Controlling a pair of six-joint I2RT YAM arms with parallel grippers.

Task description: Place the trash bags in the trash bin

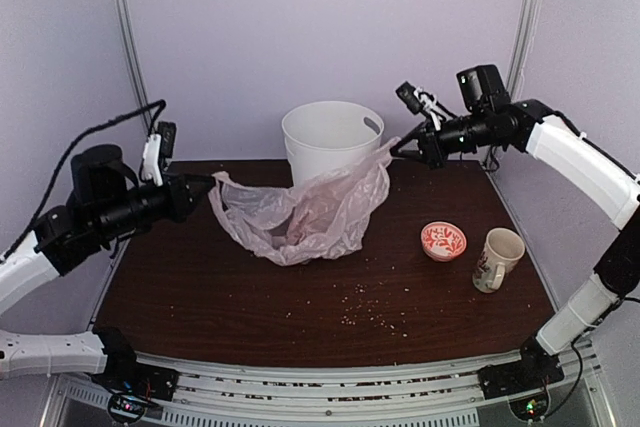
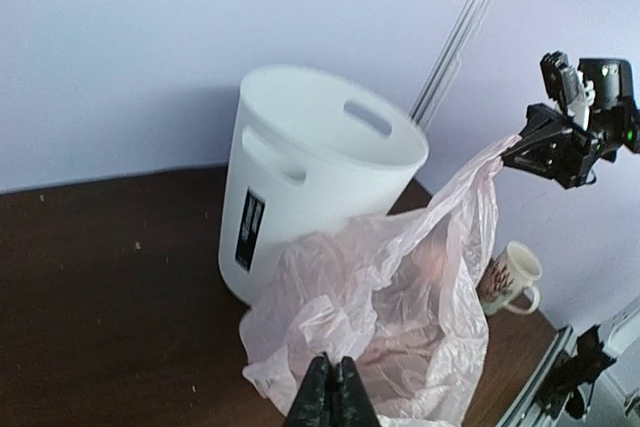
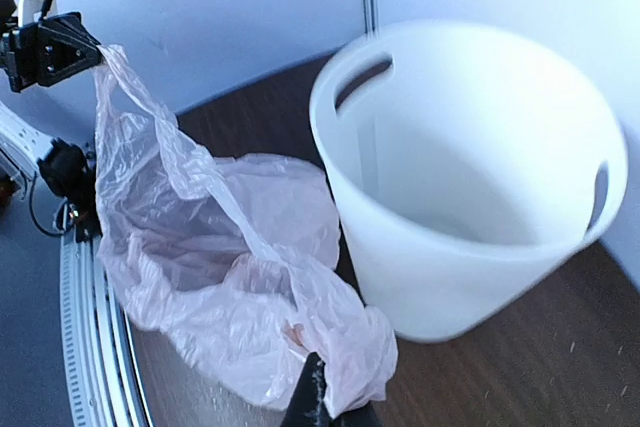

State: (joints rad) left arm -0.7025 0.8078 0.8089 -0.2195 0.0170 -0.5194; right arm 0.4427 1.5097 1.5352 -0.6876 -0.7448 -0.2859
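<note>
Between the two arms, just in front of the trash bin (image 1: pixel 330 142), the trash bag (image 1: pixel 300 212) hangs stretched out, belly sagging above the counter (image 1: pixel 200 287). Left fingers (image 1: pixel 203 187) are clenched on one edge, and right fingers (image 1: pixel 403 150) pinch the other up near the rim. My take: lift both ends above the rim, carry it over the mouth, then bring the arms together so the slack drops inside.
</note>
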